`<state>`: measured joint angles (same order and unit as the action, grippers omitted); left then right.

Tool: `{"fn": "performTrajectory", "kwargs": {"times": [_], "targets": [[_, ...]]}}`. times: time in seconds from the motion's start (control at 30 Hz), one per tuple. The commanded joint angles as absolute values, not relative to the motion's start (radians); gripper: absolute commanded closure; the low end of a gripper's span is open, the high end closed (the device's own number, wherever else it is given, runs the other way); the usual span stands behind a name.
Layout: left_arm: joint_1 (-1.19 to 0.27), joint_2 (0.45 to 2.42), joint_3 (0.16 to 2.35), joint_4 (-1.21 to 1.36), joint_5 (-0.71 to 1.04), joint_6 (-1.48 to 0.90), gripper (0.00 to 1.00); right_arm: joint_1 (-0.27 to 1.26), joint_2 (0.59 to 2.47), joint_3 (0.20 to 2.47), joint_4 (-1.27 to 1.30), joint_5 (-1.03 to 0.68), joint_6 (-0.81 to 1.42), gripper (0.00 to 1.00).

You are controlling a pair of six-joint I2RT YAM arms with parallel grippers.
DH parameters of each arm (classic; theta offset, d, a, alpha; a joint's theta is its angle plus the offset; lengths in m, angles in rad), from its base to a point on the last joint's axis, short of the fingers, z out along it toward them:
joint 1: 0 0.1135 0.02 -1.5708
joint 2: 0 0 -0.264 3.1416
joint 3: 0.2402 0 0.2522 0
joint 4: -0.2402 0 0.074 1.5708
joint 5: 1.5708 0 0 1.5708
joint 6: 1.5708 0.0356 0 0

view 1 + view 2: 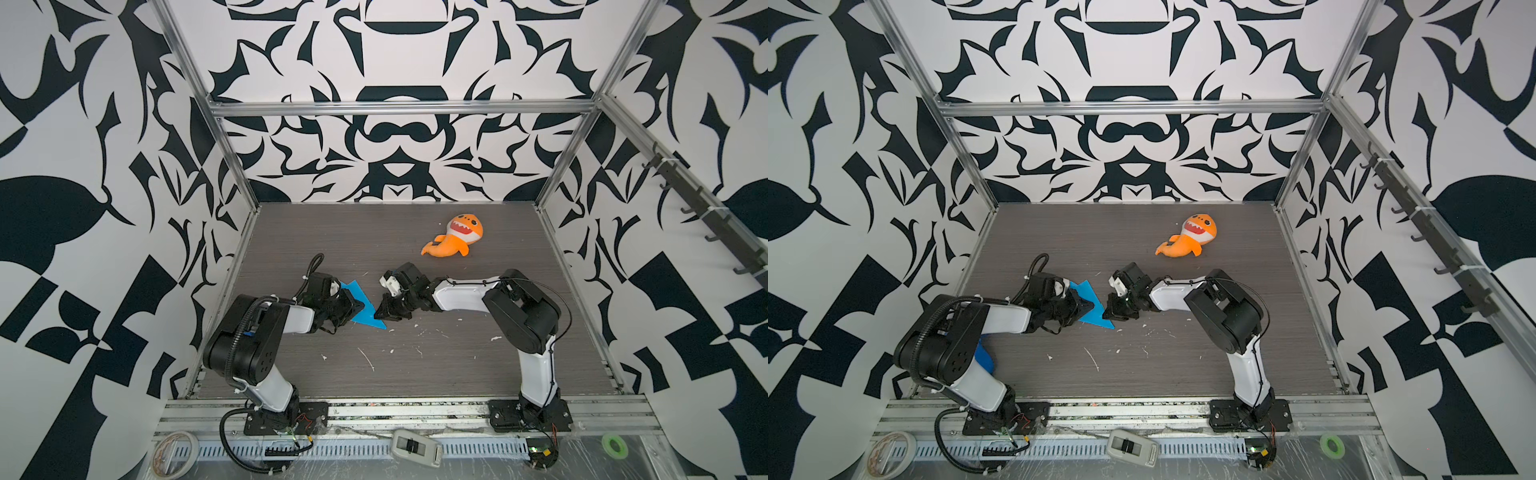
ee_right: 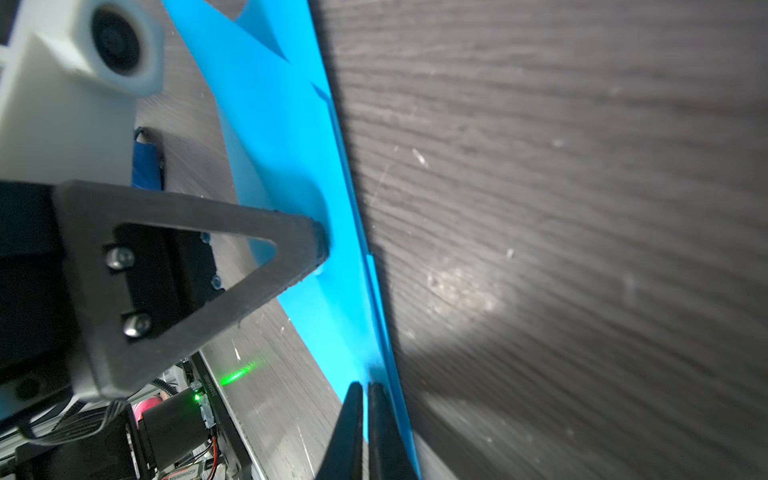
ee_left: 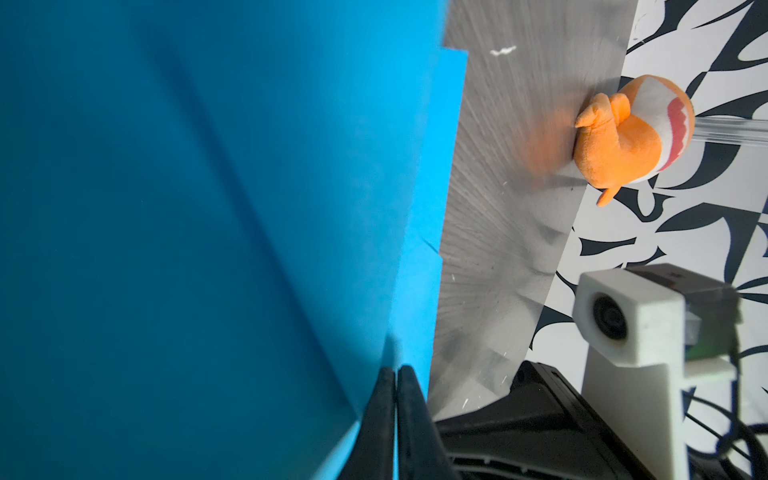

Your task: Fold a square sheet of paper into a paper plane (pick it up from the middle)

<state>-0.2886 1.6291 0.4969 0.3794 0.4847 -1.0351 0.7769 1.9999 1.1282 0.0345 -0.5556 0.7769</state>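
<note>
The square sheet of paper [image 1: 368,318] [image 1: 1094,311] is bright blue and folded into a rough triangle. Its tip points toward the table's front. In both top views it lies low over the table's middle-left, between the two grippers. My left gripper [image 1: 360,306] [image 1: 1087,306] is shut on its left side. The left wrist view shows the paper [image 3: 208,208] pinched between the closed jaws of that gripper [image 3: 397,374]. My right gripper [image 1: 380,313] [image 1: 1106,312] is shut on the long folded edge near the tip, as the right wrist view shows of gripper [image 2: 365,388] and paper [image 2: 291,166].
An orange shark plush [image 1: 455,239] [image 1: 1190,239] lies at the back right of the table. A darker blue disc [image 1: 986,359] peeks out behind the left arm. Tape rolls [image 1: 174,451] [image 1: 615,445] and a white device [image 1: 415,448] sit on the front rail. White scraps dot the table.
</note>
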Motion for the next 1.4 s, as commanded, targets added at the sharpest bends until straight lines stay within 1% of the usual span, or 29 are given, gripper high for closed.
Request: {"fn": "performTrajectory", "kwargs": {"times": [0.0, 0.5, 0.83, 0.97, 1.07, 1.37], "targets": [[-0.289, 1.661, 0.476, 0.288, 0.399, -1.049, 0.91, 0.772, 1.981, 1.133, 0.000, -0.543, 0.752, 0.90], [-0.289, 1.657, 0.469, 0.285, 0.388, -1.060, 0.91, 0.764, 1.965, 1.091, -0.015, -0.571, 0.750, 0.90], [-0.289, 1.663, 0.468, 0.285, 0.382, -1.069, 0.92, 0.762, 1.886, 1.007, -0.024, -0.571, 0.741, 0.90], [-0.289, 1.665, 0.468, 0.298, 0.392, -1.070, 0.92, 0.762, 1.850, 1.033, 0.046, -0.580, 0.758, 0.90], [-0.289, 1.664, 0.466, 0.301, 0.395, -1.069, 0.92, 0.762, 1.855, 1.078, 0.073, -0.574, 0.771, 0.90], [-0.289, 1.666, 0.467, 0.298, 0.395, -1.069, 0.92, 0.771, 1.994, 1.211, 0.076, -0.603, 0.799, 0.94]]}}
